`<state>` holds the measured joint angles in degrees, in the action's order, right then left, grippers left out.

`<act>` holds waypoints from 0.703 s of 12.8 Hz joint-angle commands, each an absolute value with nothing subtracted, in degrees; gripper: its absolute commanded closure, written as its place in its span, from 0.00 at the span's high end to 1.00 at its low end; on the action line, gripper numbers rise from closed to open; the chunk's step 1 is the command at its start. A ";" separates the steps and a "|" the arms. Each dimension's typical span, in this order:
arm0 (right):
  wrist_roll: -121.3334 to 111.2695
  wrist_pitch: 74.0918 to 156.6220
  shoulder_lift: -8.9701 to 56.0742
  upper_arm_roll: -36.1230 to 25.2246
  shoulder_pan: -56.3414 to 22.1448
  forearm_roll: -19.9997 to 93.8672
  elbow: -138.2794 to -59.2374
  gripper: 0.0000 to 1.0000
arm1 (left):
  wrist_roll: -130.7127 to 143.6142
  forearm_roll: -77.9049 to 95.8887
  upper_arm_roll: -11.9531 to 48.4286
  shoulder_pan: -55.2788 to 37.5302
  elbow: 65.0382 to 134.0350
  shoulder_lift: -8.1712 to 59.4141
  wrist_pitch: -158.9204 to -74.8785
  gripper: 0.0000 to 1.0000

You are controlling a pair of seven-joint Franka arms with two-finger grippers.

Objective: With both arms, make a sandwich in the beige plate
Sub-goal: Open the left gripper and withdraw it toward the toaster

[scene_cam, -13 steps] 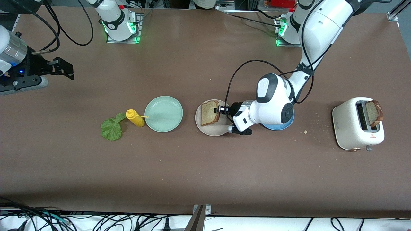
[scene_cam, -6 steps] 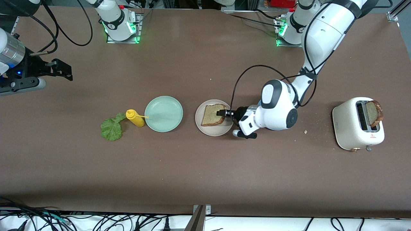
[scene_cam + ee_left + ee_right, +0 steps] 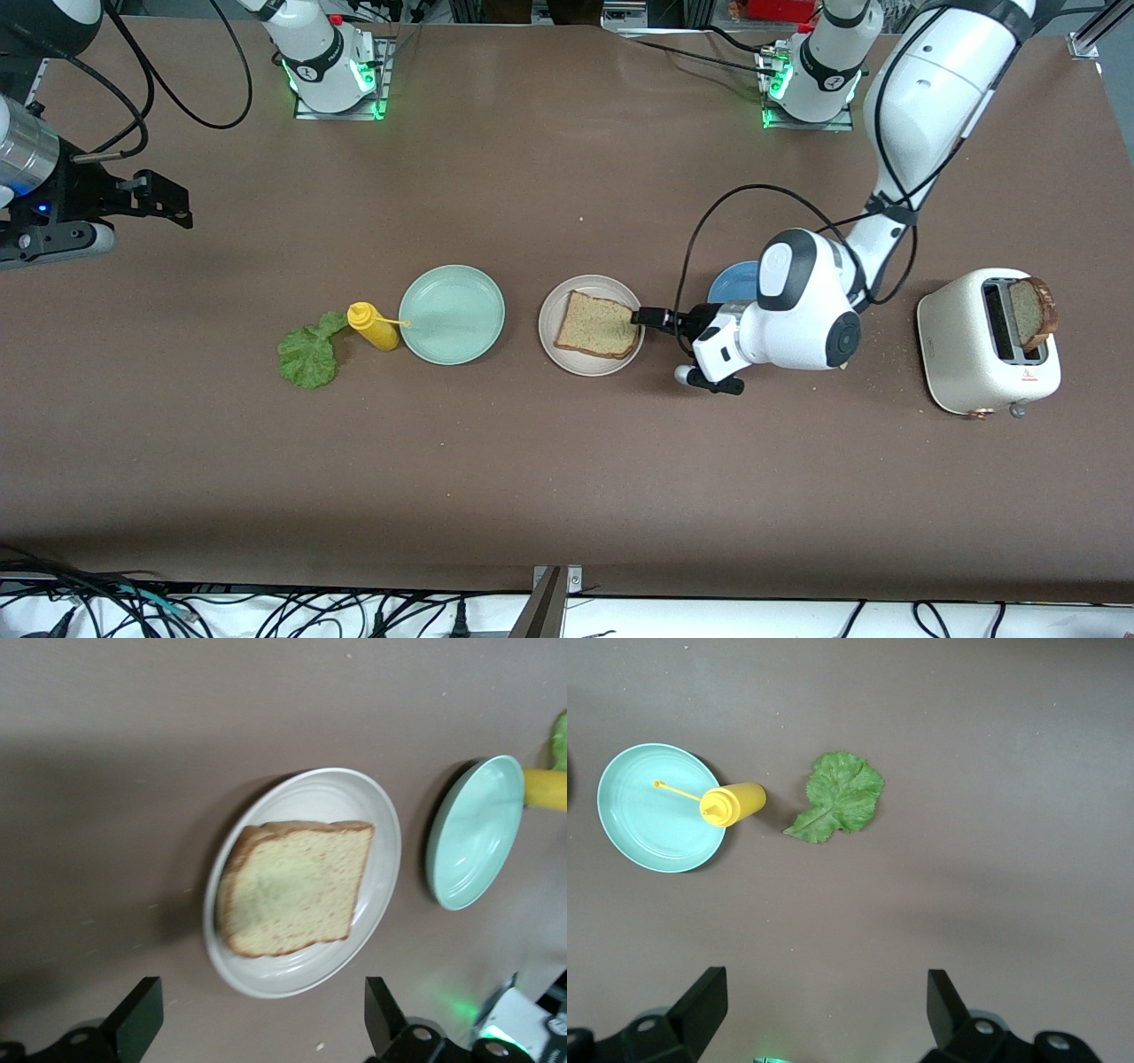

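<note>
Bread: the first slice of toast [image 3: 598,325] lies flat in the beige plate [image 3: 556,350]. A second ago it was tilted on edge in the left gripper's pinch; now it is down and free.
Left gripper [image 3: 648,316]: just off the plate's rim toward the left arm's end, low over the table, fingers spread wide and holding nothing. It has let go and drawn back off the bread; its own wrist view shows the plate and the slice whole between the two black fingers [image 3: 137,1020].
Blue plate [image 3: 733,282]: still partly covered by the left arm.
Right gripper [image 3: 159,197]: waiting at the right arm's end of the table, jaws wide, empty, its camera looking down at the greens.
Lettuce [image 3: 308,353]: flat on the table by the yellow mustard bottle [image 3: 373,326], which lies beside the mint-green plate [image 3: 452,315]. Untouched.
Second slice [image 3: 1030,311]: standing up out of the toaster [image 3: 985,344] at the left arm's end.
Meaning: bottom layer placed, I'd say. Lettuce looks next, and it sits on the right arm's side; the top slice remains after that.
</note>
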<state>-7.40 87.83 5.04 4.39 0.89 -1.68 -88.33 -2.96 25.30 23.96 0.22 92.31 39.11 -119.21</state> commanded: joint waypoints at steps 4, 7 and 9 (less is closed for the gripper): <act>-8.17 88.24 6.41 4.31 1.32 -1.58 -87.89 1.00 | -3.61 4.17 24.08 7.73 92.99 30.16 -109.52 1.00; -8.09 89.90 9.04 4.48 1.06 -0.88 -87.80 1.00 | -3.52 -2.44 23.99 10.01 93.08 25.16 -106.01 1.00; -8.00 90.96 9.84 4.48 0.97 -0.88 -87.80 1.00 | -3.52 -7.09 23.99 11.16 93.16 20.59 -102.41 1.00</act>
